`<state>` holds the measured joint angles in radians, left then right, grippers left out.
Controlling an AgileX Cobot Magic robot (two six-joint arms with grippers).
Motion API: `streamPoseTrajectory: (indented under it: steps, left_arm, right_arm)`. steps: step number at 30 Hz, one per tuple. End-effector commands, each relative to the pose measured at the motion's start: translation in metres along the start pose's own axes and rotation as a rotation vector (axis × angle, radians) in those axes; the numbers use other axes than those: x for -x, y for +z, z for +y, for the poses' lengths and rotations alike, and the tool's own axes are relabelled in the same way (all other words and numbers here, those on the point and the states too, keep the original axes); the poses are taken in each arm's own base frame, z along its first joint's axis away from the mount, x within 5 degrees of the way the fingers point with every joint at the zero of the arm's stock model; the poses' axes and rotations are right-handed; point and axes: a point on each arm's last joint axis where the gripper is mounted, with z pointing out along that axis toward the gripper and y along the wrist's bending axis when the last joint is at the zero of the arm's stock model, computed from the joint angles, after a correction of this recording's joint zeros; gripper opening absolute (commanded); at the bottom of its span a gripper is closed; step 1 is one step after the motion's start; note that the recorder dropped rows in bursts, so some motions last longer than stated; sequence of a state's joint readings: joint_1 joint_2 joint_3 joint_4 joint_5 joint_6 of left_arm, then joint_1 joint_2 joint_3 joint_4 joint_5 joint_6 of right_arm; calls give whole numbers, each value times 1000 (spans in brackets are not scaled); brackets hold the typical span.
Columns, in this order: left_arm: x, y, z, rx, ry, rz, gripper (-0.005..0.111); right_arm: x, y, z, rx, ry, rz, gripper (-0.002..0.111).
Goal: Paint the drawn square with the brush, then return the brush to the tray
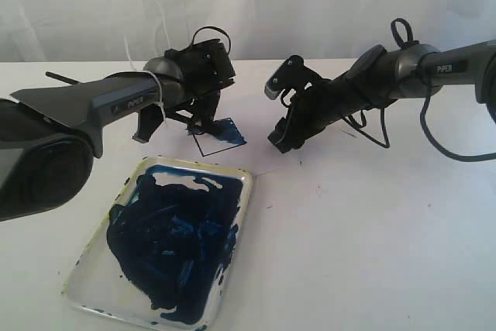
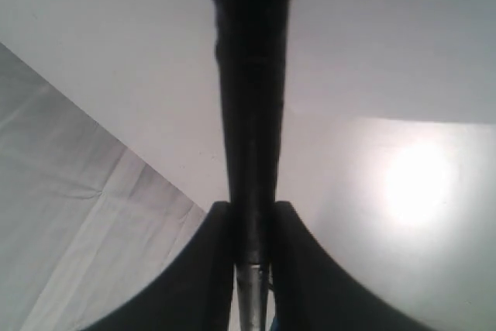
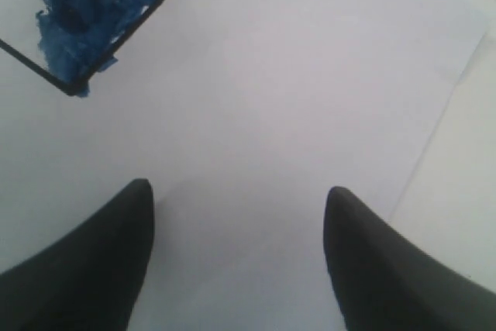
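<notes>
Left gripper [image 2: 252,207] clamps one brush [image 2: 252,75]; right gripper [image 3: 239,187] gapes.

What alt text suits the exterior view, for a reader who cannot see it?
Two black robot arms reach over a white table: the left gripper grips a thin brush at a small drawn square, partly painted blue. The right gripper stands open beside the square, and a tray smeared with dark blue paint lies nearer the camera.

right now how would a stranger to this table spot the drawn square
Find the big tray smeared with dark blue paint. Just beyond its far rim, on the white sheet, lies a small square. It alone is a thin black outline, partly filled with blue.
</notes>
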<state>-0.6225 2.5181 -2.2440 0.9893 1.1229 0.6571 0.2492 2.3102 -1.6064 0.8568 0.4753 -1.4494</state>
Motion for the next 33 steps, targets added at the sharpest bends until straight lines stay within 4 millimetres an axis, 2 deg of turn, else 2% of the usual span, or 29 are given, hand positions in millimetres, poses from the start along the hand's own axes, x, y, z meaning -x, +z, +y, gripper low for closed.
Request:
streamPoseTrajectory:
  steps: [1,4,10,14,25,33]
  left_arm:
    - [-19,9,-2,-79,-18,89,0]
    - [-17,7,-3,-74,-16,86,0]
    - [7,-21,-9,-30,29,49,0]
    - [17,-32,-12,-19,56,30,0]
    - [14,-23,-14,-78,12,-4,0]
    - [14,-24,-16,-114,-55,-38,0]
  right_arm:
    - [-10,8,3,14,-32,39,60]
    - [-10,8,3,14,-32,39,60]
    - [-10,8,3,14,-34,40,60]
    - [-10,8,3,14,-34,40,60]
    - [-10,8,3,14,-34,40,60]
    - [-10,8,3,10,-34,39,60]
